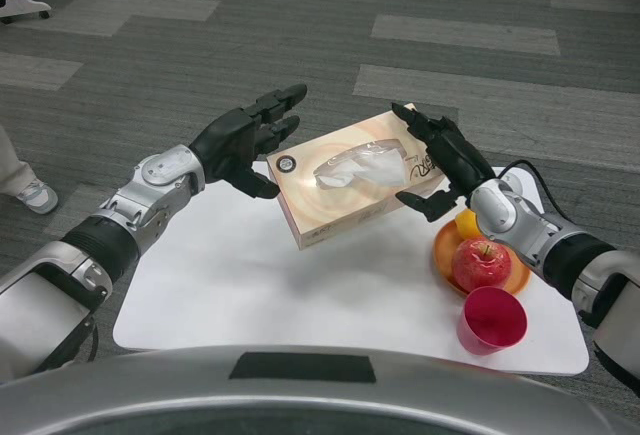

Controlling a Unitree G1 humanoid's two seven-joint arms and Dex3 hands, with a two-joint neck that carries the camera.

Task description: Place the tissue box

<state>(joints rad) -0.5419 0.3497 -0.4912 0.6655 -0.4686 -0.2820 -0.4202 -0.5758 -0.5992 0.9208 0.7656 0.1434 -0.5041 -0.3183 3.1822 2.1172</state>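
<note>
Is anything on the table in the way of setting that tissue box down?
Nothing visible under it. The tissue box sits between the left hand and right hand over bare white table. The orange plate with the apple and the red cup stand off to the right.

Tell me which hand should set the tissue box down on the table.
Right. The right hand already grips the tissue box at its far end, tilted above the white table. The left hand hovers open beside the box, apparently not touching it.
</note>
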